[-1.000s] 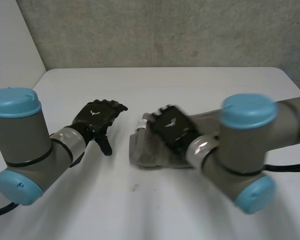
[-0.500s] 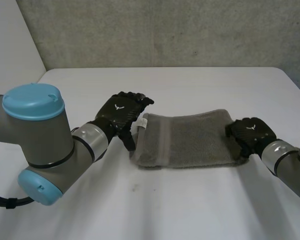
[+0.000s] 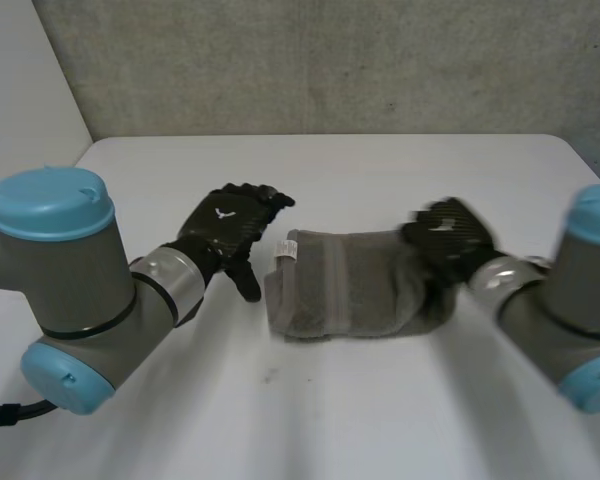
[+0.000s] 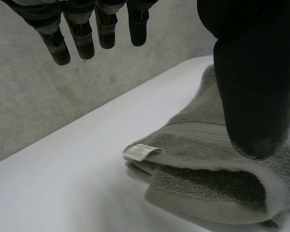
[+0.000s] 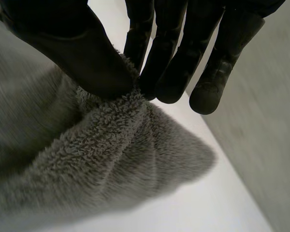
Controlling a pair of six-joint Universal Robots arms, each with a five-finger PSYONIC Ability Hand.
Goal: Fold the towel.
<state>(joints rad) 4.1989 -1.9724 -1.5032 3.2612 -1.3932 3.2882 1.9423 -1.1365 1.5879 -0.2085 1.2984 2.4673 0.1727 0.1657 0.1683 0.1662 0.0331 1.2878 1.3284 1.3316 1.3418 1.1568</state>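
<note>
Grey towel (image 3: 345, 285) on the white table (image 3: 380, 170), in front of the robot and between the two hands, already doubled into a long band, white label (image 3: 285, 248) at its left end. Shorter now than half a second ago: right end lifted off the table and drawn in a little, a hump of pile under the right hand (image 3: 448, 235). Pinched there between that hand's thumb and fingertips (image 5: 171, 82), a tuft of the end edge bunched in the grip, the rest hanging slack below. Left end unmoved, folded edge flat on the table, label sticking out as before.

Left hand (image 3: 230, 225) just beside that left end, fingers (image 4: 82, 41) straight and relaxed, holding nothing, thumb close over the folded edge, contact uncertain. Drawn back a touch since half a second ago.

Judging by this: next fold under way, right end travelling toward the left one, only just started. Left to do: bring the pinched end level with the labelled end, lay it down, let go. Risk: pinch on one tuft only, other corner lagging, fold landing skewed.
</note>
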